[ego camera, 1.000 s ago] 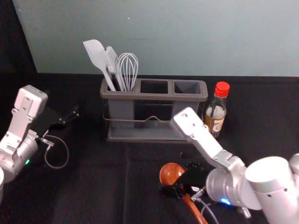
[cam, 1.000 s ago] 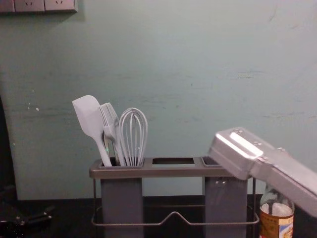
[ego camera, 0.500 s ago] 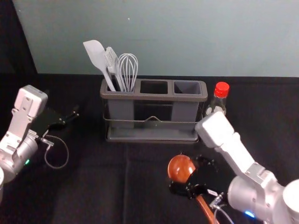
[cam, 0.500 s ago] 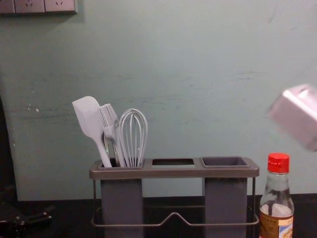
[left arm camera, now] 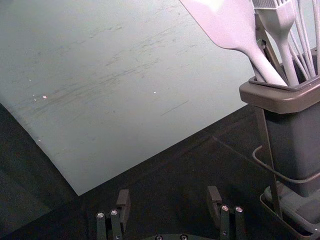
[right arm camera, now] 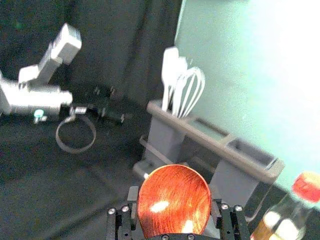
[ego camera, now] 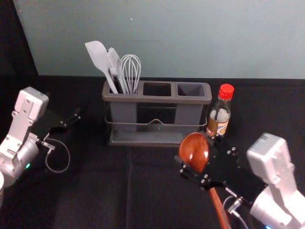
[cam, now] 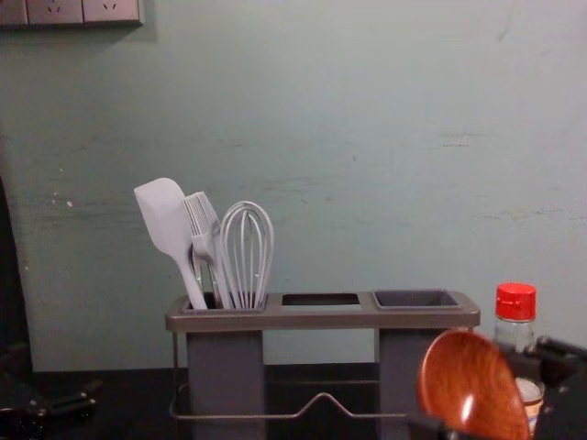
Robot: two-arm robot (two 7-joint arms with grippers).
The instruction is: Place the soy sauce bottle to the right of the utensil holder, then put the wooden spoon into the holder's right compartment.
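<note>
My right gripper (ego camera: 198, 151) is shut on the wooden spoon's bowl (ego camera: 194, 150), handle slanting down toward the near edge; the head view has it just in front of the holder's right end. In the right wrist view the bowl (right arm camera: 174, 199) sits between the fingers of the right gripper (right arm camera: 175, 206). The utensil holder (ego camera: 157, 99) has white utensils (ego camera: 114, 67) in its left compartment; its middle and right compartments (ego camera: 191, 89) are empty. Upright to its right stands the soy sauce bottle (ego camera: 220, 112). At the left, my left gripper (ego camera: 69, 121) is parked; the left gripper (left arm camera: 168, 202) is open.
A pale green wall (cam: 348, 165) rises behind the holder, with socket plates (cam: 83, 9) at its upper left. Dark cloth (ego camera: 95, 186) covers the table. A looped cable (ego camera: 58, 170) hangs beside the left arm.
The right gripper has risen with the spoon, which has moved toward the holder and come into the chest view. The right forearm has swung aside, uncovering the bottle. My left arm is still.
</note>
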